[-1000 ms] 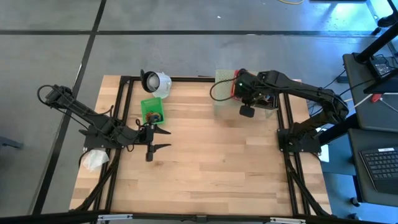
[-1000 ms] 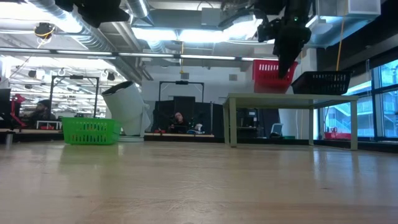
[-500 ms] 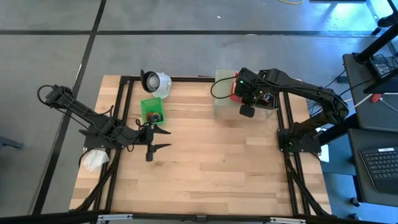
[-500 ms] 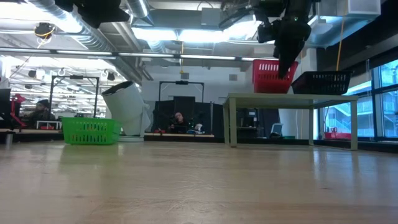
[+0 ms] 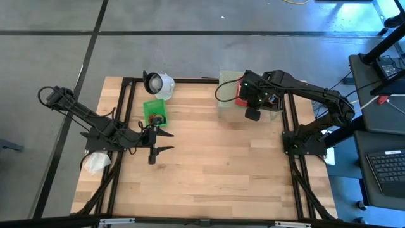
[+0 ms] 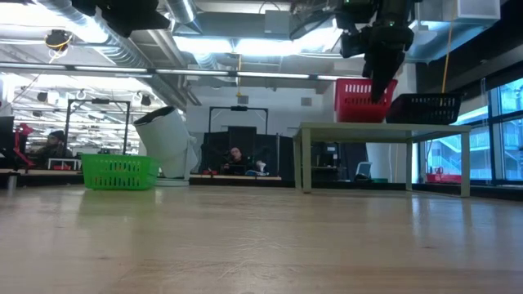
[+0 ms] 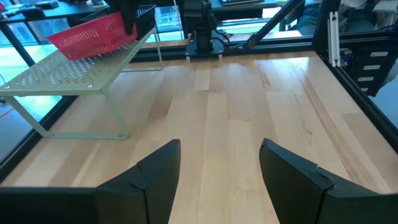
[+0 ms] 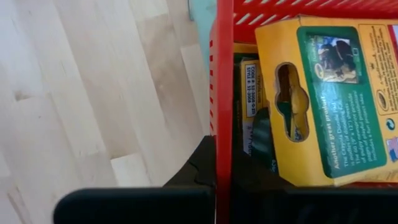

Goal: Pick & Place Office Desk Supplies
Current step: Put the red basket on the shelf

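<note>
Right gripper point(image 5: 251, 114) hung over the red plastic mesh basket point(image 8: 261, 12) that sat on the pale green perforated metal shelf point(image 7: 74, 78), fingers clamped together on the basket's near rim. Just beyond the fingers, inside the basket, lay a yellow-and-green cardboard crayon box point(image 8: 323, 93) with further boxes beneath. Left gripper point(image 7: 217, 180) waited high over the light wooden tabletop point(image 5: 221, 164), fingers apart and empty, a green plastic basket point(image 5: 155, 111) nearby. Judged step: moving the red basket by its rim. The next move would call for a steady pull, keeping the basket level so that nothing spills.
</note>
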Action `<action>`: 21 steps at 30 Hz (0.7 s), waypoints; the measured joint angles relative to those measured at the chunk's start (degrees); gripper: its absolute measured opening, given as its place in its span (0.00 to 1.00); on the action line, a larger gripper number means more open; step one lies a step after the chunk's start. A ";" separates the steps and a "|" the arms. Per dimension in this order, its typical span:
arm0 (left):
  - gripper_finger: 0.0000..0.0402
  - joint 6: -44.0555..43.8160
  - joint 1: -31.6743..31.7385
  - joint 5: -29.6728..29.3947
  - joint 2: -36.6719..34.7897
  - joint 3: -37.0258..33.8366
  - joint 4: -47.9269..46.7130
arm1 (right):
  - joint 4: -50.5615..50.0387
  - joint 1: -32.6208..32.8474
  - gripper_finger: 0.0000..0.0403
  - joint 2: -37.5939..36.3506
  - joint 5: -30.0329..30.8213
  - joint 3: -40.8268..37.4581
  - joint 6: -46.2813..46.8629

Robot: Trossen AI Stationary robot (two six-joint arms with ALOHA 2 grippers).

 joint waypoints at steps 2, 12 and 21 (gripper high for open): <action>0.53 0.00 -0.01 0.00 0.00 0.00 0.00 | -0.26 0.00 0.00 0.01 0.00 0.00 0.58; 0.53 0.00 0.01 0.02 0.00 0.00 0.02 | -1.10 0.00 0.01 0.01 -0.20 0.00 0.89; 0.53 0.02 0.02 0.02 0.00 0.00 0.02 | -1.14 0.00 0.10 0.01 -0.22 0.00 0.79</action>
